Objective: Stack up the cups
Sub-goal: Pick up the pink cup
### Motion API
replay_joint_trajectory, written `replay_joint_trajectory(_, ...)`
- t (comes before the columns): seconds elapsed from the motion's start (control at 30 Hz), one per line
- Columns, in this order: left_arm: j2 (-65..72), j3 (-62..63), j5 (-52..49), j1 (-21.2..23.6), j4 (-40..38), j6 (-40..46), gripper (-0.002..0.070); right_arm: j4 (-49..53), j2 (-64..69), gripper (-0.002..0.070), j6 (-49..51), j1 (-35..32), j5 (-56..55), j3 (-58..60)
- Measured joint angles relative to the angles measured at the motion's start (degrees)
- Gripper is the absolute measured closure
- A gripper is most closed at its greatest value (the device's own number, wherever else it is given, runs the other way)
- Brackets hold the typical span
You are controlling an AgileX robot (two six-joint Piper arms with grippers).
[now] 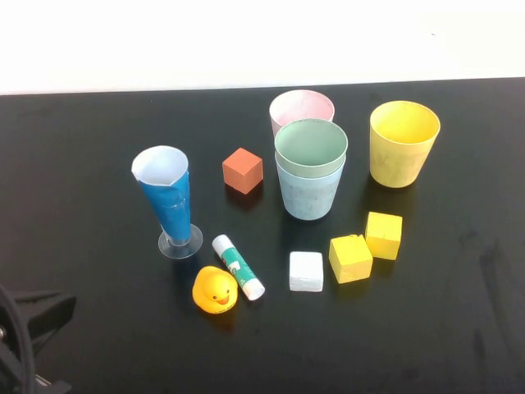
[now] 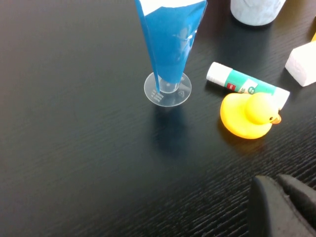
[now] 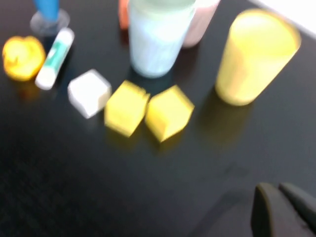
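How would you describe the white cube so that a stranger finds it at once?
Start at the green cup nested in the blue cup mid-table. Just nearer the robot lies a row of three cubes. The white cube is the leftmost; the yellow cubes are right of it.

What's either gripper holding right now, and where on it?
Nothing. The left gripper is high up at the table's near-left corner, short of the rubber duck; the right gripper hangs over bare table near the yellow cup.

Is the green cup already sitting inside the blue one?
Yes, the green cup is nested inside the light blue cup, its rim showing just above the blue rim.
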State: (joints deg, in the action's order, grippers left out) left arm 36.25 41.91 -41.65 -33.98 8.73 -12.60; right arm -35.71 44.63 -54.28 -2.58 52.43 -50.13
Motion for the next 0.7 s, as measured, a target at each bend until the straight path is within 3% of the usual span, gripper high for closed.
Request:
replay_joint_trajectory(0.4, 0.00, 0.00, 0.00, 0.00, 0.47, -0.23, 0.0673, 2.26, 24.61, 0.0679, 2.84, 0.28, 13.64, -34.27)
replay_joint_trajectory(0.7, 0.00, -0.13, 0.05, 0.00, 0.90, -0.12, 0.0674, 8.22, 43.64, 0.0679, 4.88, 9.17, 18.88, -52.20)
